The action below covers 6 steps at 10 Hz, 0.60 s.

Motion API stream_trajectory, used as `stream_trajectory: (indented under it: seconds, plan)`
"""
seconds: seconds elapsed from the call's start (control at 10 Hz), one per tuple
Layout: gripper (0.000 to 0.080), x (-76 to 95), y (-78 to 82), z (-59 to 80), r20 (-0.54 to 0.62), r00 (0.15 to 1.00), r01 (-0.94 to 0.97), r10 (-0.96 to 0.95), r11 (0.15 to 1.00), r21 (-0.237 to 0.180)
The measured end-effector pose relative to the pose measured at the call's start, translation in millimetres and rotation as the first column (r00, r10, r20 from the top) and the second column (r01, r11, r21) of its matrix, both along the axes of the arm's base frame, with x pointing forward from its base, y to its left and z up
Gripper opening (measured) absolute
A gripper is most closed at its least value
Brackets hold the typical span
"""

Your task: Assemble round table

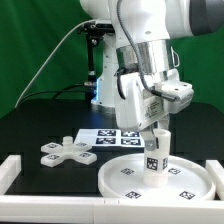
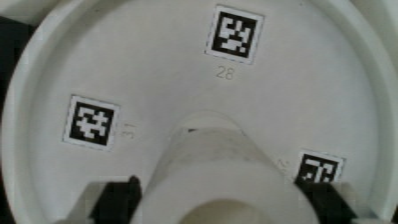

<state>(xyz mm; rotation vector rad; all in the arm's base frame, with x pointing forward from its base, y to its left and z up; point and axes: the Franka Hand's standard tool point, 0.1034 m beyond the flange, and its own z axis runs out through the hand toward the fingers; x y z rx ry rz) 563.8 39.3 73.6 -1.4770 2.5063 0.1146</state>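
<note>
The large flat round disc (image 1: 160, 178) lies on the black table at the front. The short thick leg (image 1: 155, 158) stands upright on the middle of the disc, with a tag on its side. My gripper (image 1: 157, 134) is shut on the top of the leg. In the wrist view the leg (image 2: 222, 170) runs down between my two dark fingers (image 2: 118, 198) onto the disc (image 2: 160, 60), whose tags show around it. The cross-shaped base (image 1: 62, 152) lies flat on the table at the exterior view's left, apart from the disc.
The marker board (image 1: 108, 136) lies behind the disc. A white border rim (image 1: 15, 172) runs along the front and both sides of the table. The arm's base (image 1: 103, 70) stands at the back.
</note>
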Motion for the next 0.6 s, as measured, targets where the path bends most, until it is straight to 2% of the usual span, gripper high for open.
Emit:
stream_trajectory:
  seconds: [0.3, 0.4, 0.5, 0.6]
  plan:
    - [0.0407, -0.2, 0.5, -0.2, -0.003, 1.0, 0.014, -0.014, 1.0, 0.001]
    - [0.0604, -0.3, 0.9, -0.2, -0.001, 1.0, 0.006, -0.006, 1.0, 0.0]
    - [0.0604, 0.1, 1.1, 2.0, 0.005, 1.0, -0.013, 0.013, 1.0, -0.003]
    - [0.0642, -1.0, 1.0, 12.9, 0.027, 0.998, -0.053, 0.053, 0.999, -0.006]
